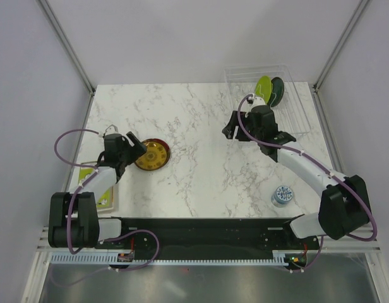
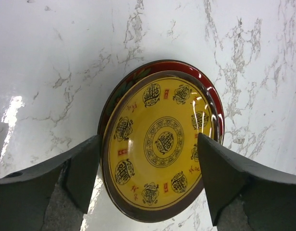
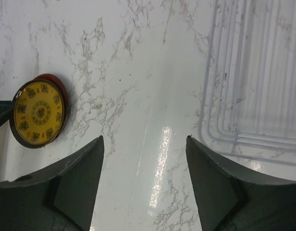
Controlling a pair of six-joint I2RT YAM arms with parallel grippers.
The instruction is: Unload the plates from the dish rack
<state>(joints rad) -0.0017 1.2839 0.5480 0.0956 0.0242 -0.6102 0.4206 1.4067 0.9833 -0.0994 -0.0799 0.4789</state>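
a white table [image 1: 201, 183] with thin grey lines like marble is filling the middle of the top picture. a small blue and white cup [image 1: 282, 196] is standing on it at the lower right, well apart from other things. at the lower left a flat green and yellow card [image 1: 107, 199] is lying by the table's left edge, and part of it is hiding. a black board [image 1: 201, 230] is running along the bottom of the table, with a white strip [image 1: 201, 257] of little slots just below it. pale grey walls [image 1: 182, 38] are standing behind. one silver pole [image 1: 67, 44] is slanting at the upper left, and a second pole [image 1: 340, 44] at the upper right.
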